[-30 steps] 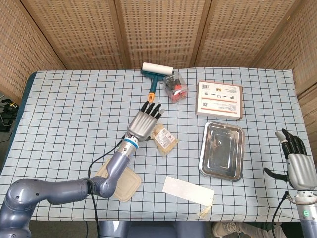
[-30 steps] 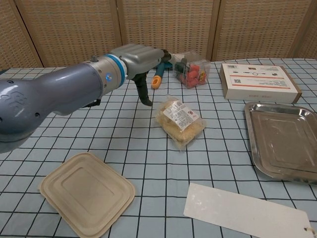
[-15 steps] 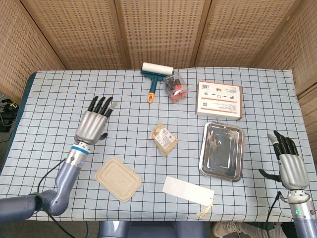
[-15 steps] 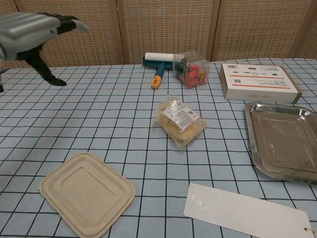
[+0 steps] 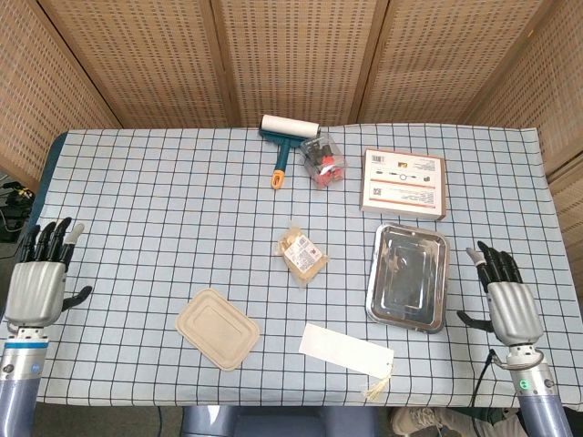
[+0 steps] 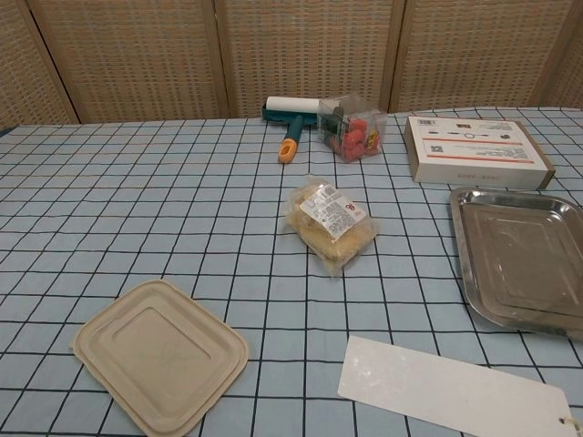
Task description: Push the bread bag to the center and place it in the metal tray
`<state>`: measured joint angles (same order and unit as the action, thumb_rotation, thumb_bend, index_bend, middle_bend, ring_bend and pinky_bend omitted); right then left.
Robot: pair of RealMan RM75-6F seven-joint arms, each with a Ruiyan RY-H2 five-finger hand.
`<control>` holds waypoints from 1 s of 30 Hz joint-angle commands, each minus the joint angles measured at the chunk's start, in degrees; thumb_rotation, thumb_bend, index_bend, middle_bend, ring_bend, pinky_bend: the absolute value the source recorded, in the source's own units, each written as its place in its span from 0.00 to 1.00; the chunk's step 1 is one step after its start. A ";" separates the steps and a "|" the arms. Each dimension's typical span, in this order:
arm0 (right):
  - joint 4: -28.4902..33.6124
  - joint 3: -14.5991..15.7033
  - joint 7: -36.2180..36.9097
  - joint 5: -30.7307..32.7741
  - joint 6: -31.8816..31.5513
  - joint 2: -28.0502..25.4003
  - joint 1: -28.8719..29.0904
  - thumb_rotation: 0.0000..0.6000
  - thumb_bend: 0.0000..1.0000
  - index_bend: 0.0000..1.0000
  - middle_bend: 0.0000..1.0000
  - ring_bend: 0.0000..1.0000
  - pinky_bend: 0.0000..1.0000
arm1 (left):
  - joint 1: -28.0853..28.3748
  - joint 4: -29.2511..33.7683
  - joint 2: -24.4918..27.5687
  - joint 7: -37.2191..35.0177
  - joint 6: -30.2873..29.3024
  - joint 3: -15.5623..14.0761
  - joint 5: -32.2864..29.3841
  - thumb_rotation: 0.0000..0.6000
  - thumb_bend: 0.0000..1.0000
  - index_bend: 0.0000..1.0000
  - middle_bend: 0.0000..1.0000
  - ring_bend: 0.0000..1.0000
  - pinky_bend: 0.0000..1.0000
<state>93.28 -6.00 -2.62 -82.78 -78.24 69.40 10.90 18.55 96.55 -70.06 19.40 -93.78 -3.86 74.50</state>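
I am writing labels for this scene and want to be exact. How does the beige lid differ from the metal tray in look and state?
The beige lid is matte, pale tan and nearly flat, while the metal tray is shiny, silver and has raised walls. The lid lies near the table's front left; the tray lies at the right, in front of the white box. The tray looks larger. Both are rectangular with rounded corners, lie flat on the checked cloth and hold nothing.
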 commanded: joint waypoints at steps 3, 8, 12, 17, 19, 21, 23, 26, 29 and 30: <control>6.18 -2.32 -8.28 0.97 6.80 2.86 6.35 1.00 0.10 0.00 0.00 0.00 0.00 | -2.44 -1.41 1.53 -5.28 -0.51 0.55 1.77 1.00 0.05 0.00 0.00 0.00 0.00; 9.10 -5.33 -15.23 8.02 15.48 8.34 13.47 1.00 0.09 0.00 0.00 0.00 0.00 | -3.48 -1.98 2.47 -8.19 0.40 1.54 2.86 1.00 0.05 0.00 0.00 0.00 0.00; 8.30 -7.56 -18.93 13.52 19.85 12.80 18.31 1.00 0.09 0.00 0.00 0.00 0.00 | -4.07 -2.18 3.05 -9.61 1.38 2.41 2.62 1.00 0.05 0.00 0.00 0.00 0.00; 2.59 -10.83 -25.31 23.02 24.14 20.73 26.10 1.00 0.09 0.00 0.00 0.00 0.00 | -4.56 -2.50 3.44 -11.03 2.87 3.31 3.02 1.00 0.05 0.00 0.00 0.00 0.00; 1.64 -11.08 -26.31 24.77 24.40 21.88 27.23 1.00 0.08 0.00 0.00 0.00 0.00 | -4.64 -2.56 3.46 -11.13 3.25 3.48 3.14 1.00 0.05 0.00 0.00 0.00 0.00; -0.94 -11.58 -27.39 27.92 25.76 24.18 29.58 1.00 0.08 0.00 0.00 0.00 0.00 | -4.70 -2.61 3.45 -11.33 4.04 3.79 3.29 1.00 0.05 0.00 0.00 0.00 0.00; -2.82 -11.84 -28.03 29.63 26.26 25.45 30.98 1.00 0.08 0.00 0.00 0.00 0.00 | -4.80 -2.64 3.49 -11.47 4.46 4.00 3.40 1.00 0.05 0.00 0.00 0.00 0.00; -6.61 -12.27 -28.50 31.98 27.51 27.64 33.45 1.00 0.08 0.00 0.00 0.00 0.00 | -4.99 -2.72 3.57 -11.78 4.97 4.53 3.52 1.00 0.05 0.00 0.00 0.00 0.00; -9.67 -12.47 -27.69 33.40 28.22 29.42 35.18 1.00 0.08 0.00 0.00 0.00 0.00 | -5.29 -2.80 3.67 -12.15 5.41 5.23 3.44 1.00 0.05 0.00 0.00 0.00 0.00; -10.47 -12.42 -27.43 33.61 28.45 29.85 35.58 1.00 0.08 0.00 0.00 0.00 0.00 | -5.36 -2.81 3.68 -12.24 5.53 5.42 3.43 1.00 0.05 0.00 0.00 0.00 0.00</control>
<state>84.29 -18.17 -30.36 -49.97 -50.57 98.07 45.61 13.25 93.76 -66.40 7.23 -88.32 1.49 77.95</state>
